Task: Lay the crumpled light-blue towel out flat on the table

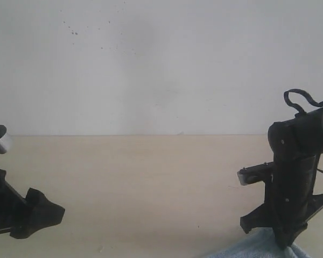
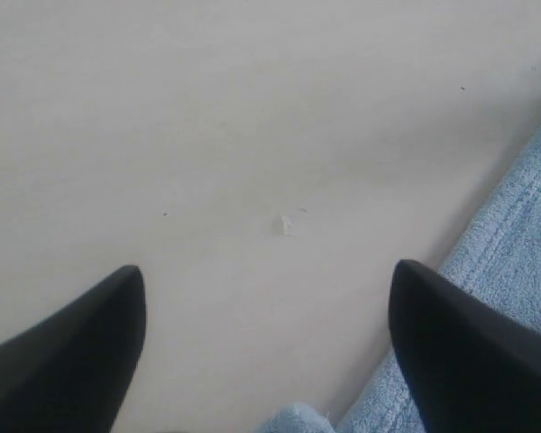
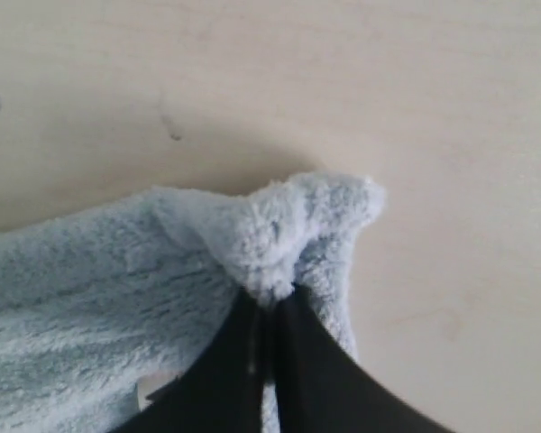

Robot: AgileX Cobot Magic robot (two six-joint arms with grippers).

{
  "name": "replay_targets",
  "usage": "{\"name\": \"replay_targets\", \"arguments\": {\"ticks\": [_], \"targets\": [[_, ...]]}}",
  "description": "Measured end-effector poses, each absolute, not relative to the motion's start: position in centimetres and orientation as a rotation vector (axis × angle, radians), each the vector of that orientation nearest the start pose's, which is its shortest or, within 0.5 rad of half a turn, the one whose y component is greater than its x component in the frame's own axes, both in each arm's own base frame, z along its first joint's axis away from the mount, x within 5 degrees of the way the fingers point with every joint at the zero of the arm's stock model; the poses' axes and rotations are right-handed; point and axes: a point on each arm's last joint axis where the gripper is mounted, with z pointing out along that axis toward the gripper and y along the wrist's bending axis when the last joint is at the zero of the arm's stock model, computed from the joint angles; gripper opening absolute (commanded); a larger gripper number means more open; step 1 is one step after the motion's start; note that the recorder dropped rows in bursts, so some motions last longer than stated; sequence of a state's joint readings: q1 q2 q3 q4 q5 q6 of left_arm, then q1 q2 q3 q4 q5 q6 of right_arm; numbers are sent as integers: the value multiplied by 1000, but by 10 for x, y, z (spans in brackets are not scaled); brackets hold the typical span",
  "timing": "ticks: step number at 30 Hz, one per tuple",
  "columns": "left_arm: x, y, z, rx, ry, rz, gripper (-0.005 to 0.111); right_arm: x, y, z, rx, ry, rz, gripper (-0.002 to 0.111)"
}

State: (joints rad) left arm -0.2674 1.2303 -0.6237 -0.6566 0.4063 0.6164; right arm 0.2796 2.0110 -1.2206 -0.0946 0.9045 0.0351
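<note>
Pale-blue towel lies closest, only a fluffy patch of it showing at about 5 o'clock on the bench, cut off by the near edge of view. Over it stands the right gripper, its jaws squeezed together on a bunched corner of the cloth, with a small white tag just beside them. At 8 o'clock the left gripper hangs low, jaws wide apart over bare bench. The towel's stitched hem runs near one of its tips.
</note>
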Motion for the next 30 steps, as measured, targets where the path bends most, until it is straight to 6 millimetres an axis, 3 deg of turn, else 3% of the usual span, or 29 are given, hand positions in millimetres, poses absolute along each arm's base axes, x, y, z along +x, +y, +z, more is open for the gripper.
{"name": "replay_targets", "arguments": {"ticks": [3,4,9,12,17,22,25,30], "targets": [[215,-82,230,437,2388,-416,71,346,89,149,-450,3041,-158,0],[215,-82,230,442,2387,-414,71,347,86,167,-426,2976,-194,0],[213,-83,229,472,2405,-428,71,344,55,242,-287,2643,-591,0],[212,-83,229,483,2413,-435,71,340,36,269,-206,2526,-735,0],[211,-83,229,481,2415,-440,71,338,17,263,-70,2608,-665,3],[211,-84,229,481,2418,-444,71,336,8,236,-49,2756,-594,35],[211,-84,229,479,2418,-446,71,335,5,232,-59,2793,-583,54],[211,-85,229,450,2418,-471,71,335,13,249,-53,2767,-475,55]]}}
